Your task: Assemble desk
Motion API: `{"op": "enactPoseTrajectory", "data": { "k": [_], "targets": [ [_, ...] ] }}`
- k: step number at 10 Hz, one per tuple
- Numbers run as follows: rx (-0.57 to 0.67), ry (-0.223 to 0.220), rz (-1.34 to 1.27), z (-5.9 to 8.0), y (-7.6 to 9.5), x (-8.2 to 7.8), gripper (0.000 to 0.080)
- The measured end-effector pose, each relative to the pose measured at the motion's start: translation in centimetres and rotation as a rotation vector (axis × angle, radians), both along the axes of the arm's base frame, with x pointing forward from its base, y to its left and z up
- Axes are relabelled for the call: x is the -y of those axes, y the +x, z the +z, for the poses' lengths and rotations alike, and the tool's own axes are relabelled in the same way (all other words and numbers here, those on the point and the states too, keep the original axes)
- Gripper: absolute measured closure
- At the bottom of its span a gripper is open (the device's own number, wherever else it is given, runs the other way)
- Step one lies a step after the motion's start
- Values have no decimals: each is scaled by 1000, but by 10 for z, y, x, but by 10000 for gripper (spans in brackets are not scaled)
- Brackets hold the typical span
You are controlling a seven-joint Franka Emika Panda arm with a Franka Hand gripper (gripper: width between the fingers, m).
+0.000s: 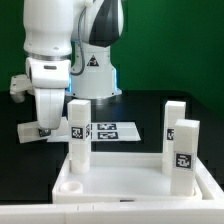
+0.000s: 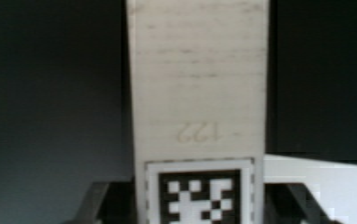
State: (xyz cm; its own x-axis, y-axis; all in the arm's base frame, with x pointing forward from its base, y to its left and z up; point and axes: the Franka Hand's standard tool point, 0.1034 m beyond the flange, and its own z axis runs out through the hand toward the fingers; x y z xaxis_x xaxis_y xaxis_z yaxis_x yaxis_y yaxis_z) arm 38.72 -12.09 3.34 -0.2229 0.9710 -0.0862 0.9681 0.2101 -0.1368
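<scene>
Gripper (image 1: 44, 124) closed on a white leg (image 1: 78, 132) lying flat on the table beside the desk panel (image 1: 125, 185).

the arm (image 1: 60, 40) is glossy white, built of fat rounded segments with smooth shells. behind it a dark grey, nearly black joint section (image 1: 100, 25) shows between the white covers. lower down, the white base (image 1: 92, 75) carries a small dark triangular mark. the wrist end is a white block with a thin dark seam, and the held leg has a black-and-white square tag (image 1: 42, 128).
</scene>
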Motion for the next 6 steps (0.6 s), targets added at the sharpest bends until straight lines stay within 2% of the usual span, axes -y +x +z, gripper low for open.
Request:
{"op": "enactPoseTrajectory", "data": {
  "k": [3, 5, 6],
  "targets": [
    [-30, -1, 185, 0, -3, 7, 515],
    [-127, 47, 435, -8, -15, 6, 515],
    [-182, 91, 559, -10, -20, 5, 515]
  ]
}}
